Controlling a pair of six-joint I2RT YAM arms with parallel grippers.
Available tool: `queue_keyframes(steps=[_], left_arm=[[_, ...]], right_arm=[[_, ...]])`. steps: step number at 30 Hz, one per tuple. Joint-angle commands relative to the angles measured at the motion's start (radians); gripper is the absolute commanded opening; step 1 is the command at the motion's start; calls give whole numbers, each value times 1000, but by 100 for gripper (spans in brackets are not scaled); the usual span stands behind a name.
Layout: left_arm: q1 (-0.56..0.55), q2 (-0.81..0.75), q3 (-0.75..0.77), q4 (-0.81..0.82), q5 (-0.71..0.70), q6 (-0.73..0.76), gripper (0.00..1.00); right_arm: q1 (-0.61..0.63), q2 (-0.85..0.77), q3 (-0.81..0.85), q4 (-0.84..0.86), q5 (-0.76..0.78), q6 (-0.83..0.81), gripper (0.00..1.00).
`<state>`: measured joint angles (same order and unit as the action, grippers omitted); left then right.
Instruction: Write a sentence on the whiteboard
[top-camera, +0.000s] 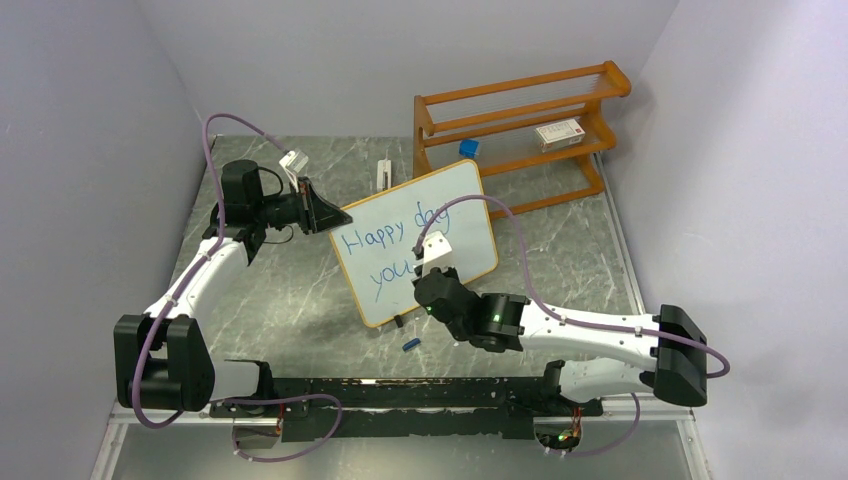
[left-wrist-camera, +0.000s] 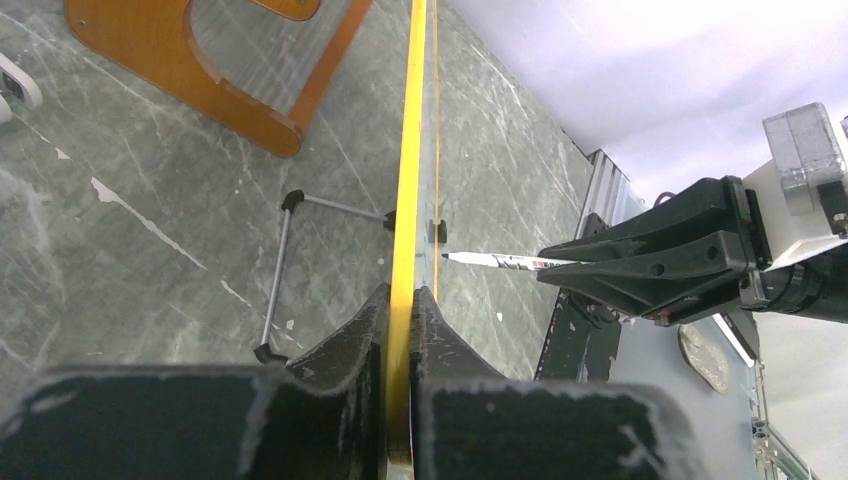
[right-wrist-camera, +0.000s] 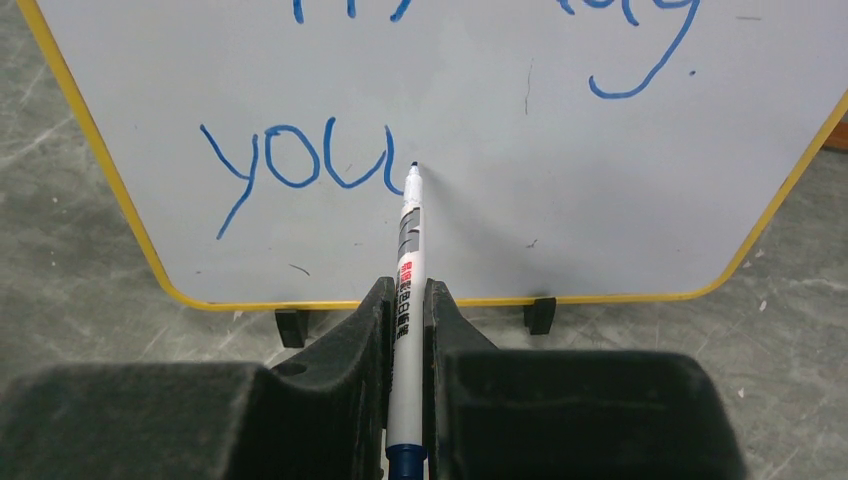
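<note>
Right gripper (right-wrist-camera: 407, 297) clamps marker (right-wrist-camera: 411, 215); tip touching whiteboard (right-wrist-camera: 560, 130).

Grey marbled table (top-camera: 280, 300), enclosed by pale walls. At its far right stands an orange wooden shelf rack (top-camera: 520, 110) with slatted tiers. A small white box (top-camera: 558, 133) lies on a middle tier. A small blue object (top-camera: 468, 148) sits at the rack's left end. A slim white item (top-camera: 384, 173) rests on the table left of the rack, and a small blue piece (top-camera: 410, 344) lies near the front edge.
</note>
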<state>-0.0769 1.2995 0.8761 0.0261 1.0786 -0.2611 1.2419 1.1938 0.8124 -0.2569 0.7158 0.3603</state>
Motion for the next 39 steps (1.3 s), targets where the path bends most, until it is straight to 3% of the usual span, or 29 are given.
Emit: queue_keyframes(steps=[1,15,39], left_arm=[[-21,14,-14,-40,-35,40,5],[-21,12,-14,-40,-32,39,5],[-22,17,-13,-37,-32,37,5]], right_arm=[[-15,7,9,83,27,-33,0],[-44,26,7,118,-15,-43,0],[-50,13,-19,-30,-66,41,0]])
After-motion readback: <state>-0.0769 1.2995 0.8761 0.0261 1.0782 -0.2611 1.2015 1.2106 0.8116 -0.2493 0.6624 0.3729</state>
